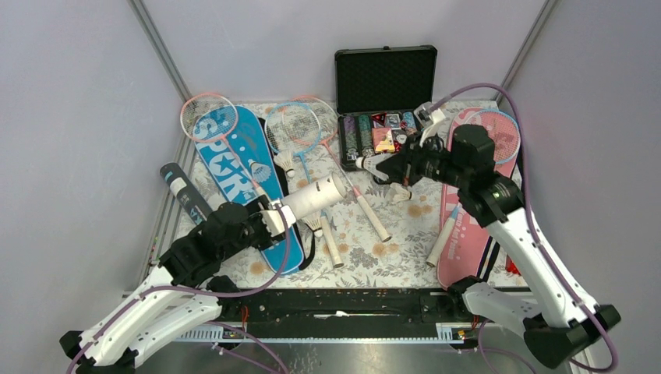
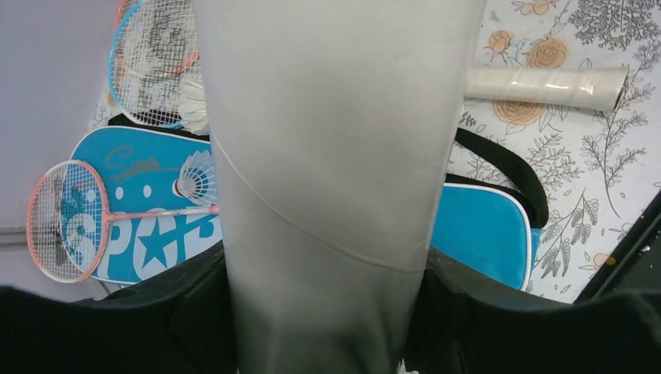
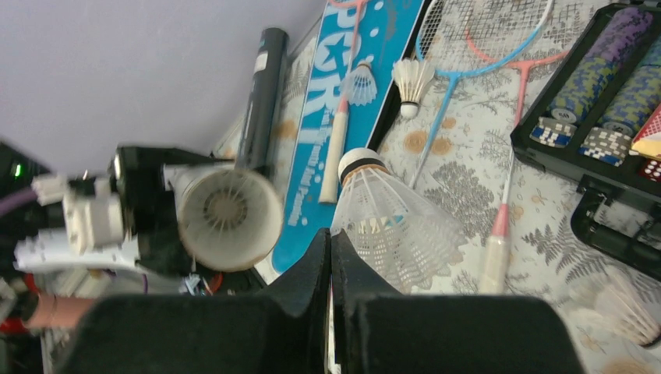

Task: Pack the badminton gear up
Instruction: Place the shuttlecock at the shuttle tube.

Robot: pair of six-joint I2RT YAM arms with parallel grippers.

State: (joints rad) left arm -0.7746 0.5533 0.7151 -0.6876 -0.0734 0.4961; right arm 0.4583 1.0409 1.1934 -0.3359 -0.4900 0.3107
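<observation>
1. The left gripper (image 1: 274,220) is clamped around the white tube (image 1: 316,196), above the blue cover (image 1: 234,167).
2. The cover reads "SPORT" in white.
3. The right gripper (image 3: 329,253), fingers pressed together, pinches a shuttlecock (image 3: 390,218) by its feathers, in front of the black case (image 1: 386,86).

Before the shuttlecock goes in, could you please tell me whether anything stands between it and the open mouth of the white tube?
Nothing visible does. Only open air separates the held shuttlecock from the open mouth of the white tube; the pink racket and blue cover lie flat on the table beneath them.
</observation>
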